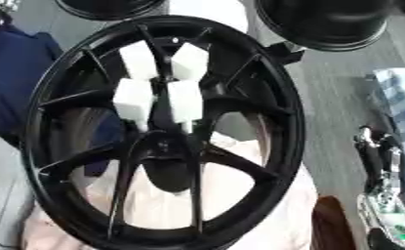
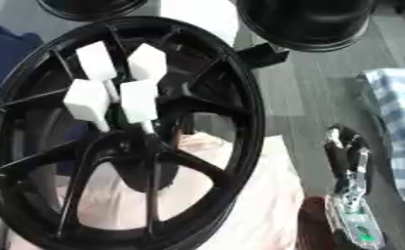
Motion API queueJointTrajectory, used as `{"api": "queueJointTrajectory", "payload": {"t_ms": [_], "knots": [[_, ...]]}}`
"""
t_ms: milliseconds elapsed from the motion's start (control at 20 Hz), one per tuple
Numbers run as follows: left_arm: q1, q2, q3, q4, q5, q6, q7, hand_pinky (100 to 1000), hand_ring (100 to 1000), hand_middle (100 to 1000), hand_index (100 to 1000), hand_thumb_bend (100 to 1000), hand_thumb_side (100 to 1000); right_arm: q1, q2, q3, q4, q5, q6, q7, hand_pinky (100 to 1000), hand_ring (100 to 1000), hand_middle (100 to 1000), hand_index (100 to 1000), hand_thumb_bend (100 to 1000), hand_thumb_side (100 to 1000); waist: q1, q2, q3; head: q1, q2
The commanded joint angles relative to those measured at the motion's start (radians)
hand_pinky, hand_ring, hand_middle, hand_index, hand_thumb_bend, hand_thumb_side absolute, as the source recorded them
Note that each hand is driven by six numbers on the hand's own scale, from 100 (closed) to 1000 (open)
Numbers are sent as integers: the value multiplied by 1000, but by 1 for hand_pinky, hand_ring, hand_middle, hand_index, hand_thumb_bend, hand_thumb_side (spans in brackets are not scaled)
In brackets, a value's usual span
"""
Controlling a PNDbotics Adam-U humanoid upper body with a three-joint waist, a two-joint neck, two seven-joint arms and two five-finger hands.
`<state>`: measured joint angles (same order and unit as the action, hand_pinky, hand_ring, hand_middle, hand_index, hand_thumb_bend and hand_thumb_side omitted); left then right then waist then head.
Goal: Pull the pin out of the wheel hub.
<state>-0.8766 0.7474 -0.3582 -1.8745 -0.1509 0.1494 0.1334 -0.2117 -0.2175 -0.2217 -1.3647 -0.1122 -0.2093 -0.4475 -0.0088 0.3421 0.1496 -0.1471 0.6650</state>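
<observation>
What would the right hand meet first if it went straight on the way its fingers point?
Probably nothing close: the right hand points up the view over bare grey surface, beside the blue-checked cloth. Farther on sits a black round rim; depth is unclear.

1 spoked wheel hub [image 1: 239, 97], 4 white pins [image 1: 134, 99], 1 robot hand [image 2: 351, 195].

Premises appear to be a workshop: a black wheel hub [image 1: 167, 132] stands in front, two more black rims [image 1: 325, 22] behind, on grey plank flooring [image 1: 334, 97].
</observation>
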Motion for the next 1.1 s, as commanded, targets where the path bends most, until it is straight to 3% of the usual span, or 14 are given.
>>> {"api": "queueJointTrajectory", "payload": {"t_ms": [50, 150, 250, 450, 500, 600, 800, 1000, 1100], "knots": [[-77, 118, -79, -74, 12, 51, -56, 666, 639, 626, 815, 185, 576, -5, -28, -3, -35, 14, 5, 3, 716, 668, 577, 686, 120, 448, 5, -9, -4, -1, -24], [-131, 166, -134, -110, 44, 85, -90, 675, 646, 645, 827, 197, 611, -7, -28, -1, -41, 17, 7, 5, 716, 668, 577, 687, 120, 449, 7, -2, -8, 2, -30], [-185, 172, -187, -121, 76, 118, -123, 675, 646, 645, 827, 197, 611, -6, -29, -2, -44, 19, 9, 5, 716, 668, 577, 687, 120, 449, 7, 1, -4, -1, -33], [-292, 131, -279, -96, 140, 184, -189, 675, 646, 645, 827, 197, 611, -1, -29, -9, -46, 19, 11, -2, 716, 668, 577, 687, 120, 449, 2, 0, 13, -17, -32], [-319, 120, -294, -95, 155, 195, -205, 717, 689, 735, 863, 254, 674, -1, -30, -9, -47, 20, 10, -2, 717, 669, 577, 686, 119, 450, 5, 4, 12, -16, -37], [-373, 110, -340, -117, 186, 215, -239, 720, 699, 747, 866, 267, 660, -3, -34, -6, -51, 22, 10, 0, 717, 669, 577, 686, 118, 451, 13, 11, 6, -16, -47], [-473, 74, -433, -125, 236, 274, -302, 712, 686, 750, 876, 294, 639, -1, -31, -10, -54, 22, 10, -3, 717, 670, 577, 686, 118, 451, 8, 16, 16, -26, -52], [-504, 64, -454, -125, 270, 326, -365, 725, 691, 740, 873, 360, 678, -1, -30, -10, -55, 22, 11, -4, 717, 670, 577, 686, 119, 451, 4, 19, 20, -28, -51], [-500, 73, -459, -125, 273, 322, -397, 731, 694, 746, 878, 390, 685, -1, -30, -10, -56, 22, 11, -5, 717, 670, 577, 686, 119, 451, 4, 20, 20, -29, -50]]}}
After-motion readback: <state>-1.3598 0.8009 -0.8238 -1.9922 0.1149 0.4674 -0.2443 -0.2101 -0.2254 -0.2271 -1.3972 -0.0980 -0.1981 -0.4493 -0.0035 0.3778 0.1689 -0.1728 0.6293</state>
